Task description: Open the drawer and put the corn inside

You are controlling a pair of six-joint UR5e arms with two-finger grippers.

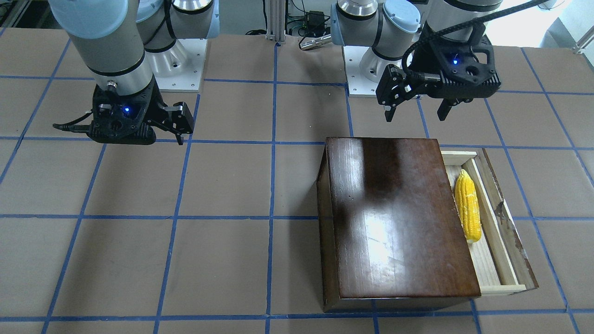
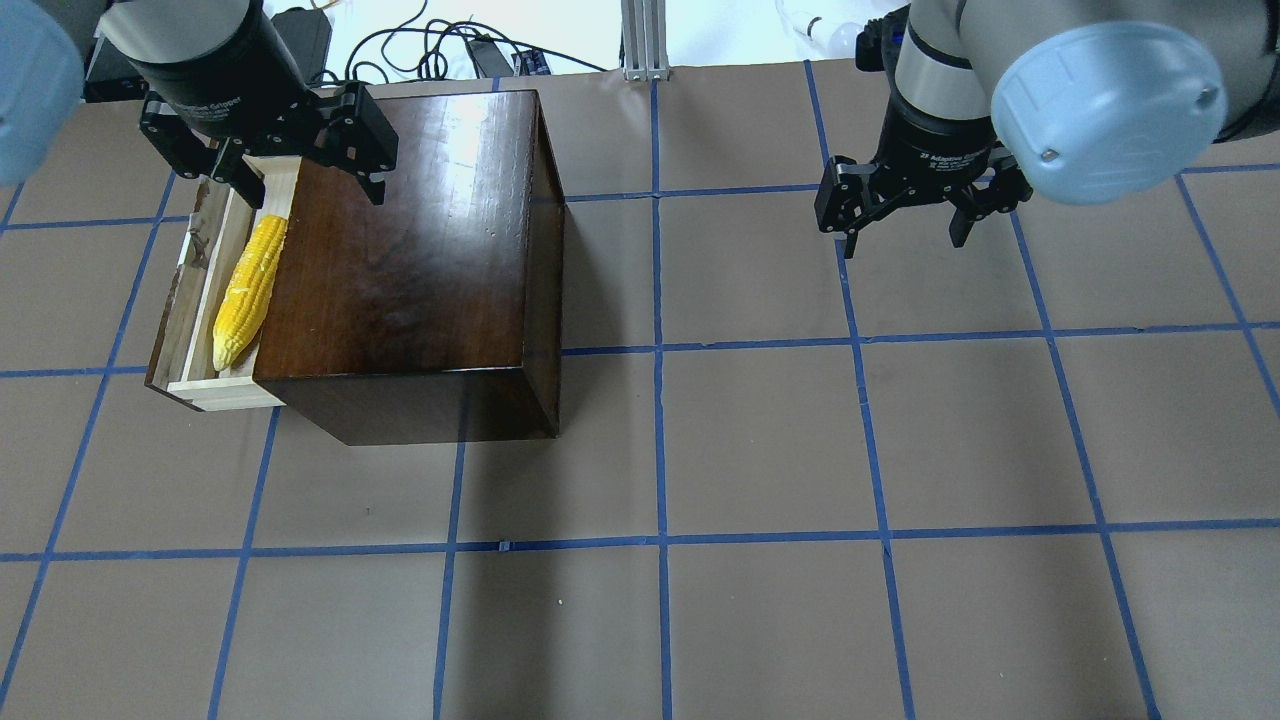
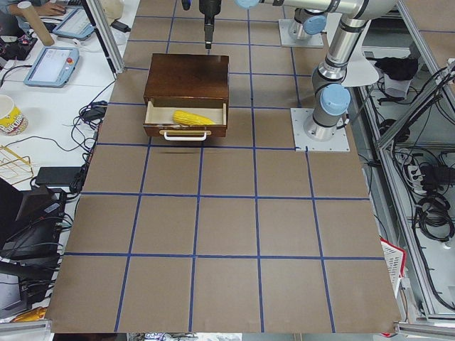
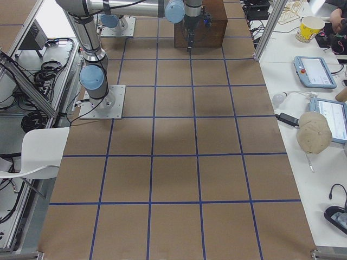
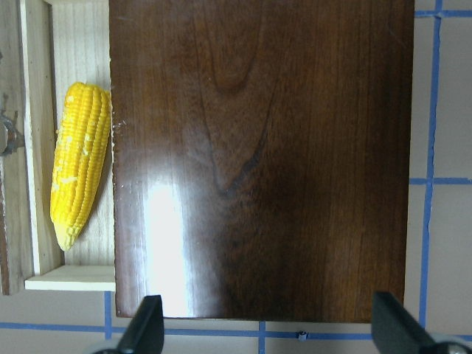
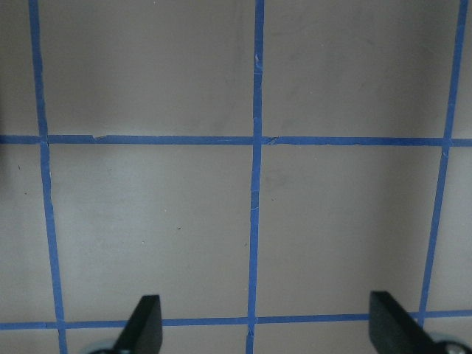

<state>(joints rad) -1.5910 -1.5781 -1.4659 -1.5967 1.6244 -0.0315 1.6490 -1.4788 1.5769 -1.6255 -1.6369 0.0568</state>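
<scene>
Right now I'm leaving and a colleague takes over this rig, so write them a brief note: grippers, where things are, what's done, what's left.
Left gripper: open, empty, raised over the box.
Right gripper: open, empty, over bare table, well away from the box.
Drawer: pulled partly out of the box.
Corn: lying inside the drawer, neither gripper touching it.
Done: drawer opened, corn in.
Left: nothing the task names.

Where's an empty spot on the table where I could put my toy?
Free: the wide bare table between the box and the right gripper, and the rows of squares at the bottom of the overhead view. Crowded: beside the box, where the corn lies in the open drawer and the left gripper hangs above.
</scene>
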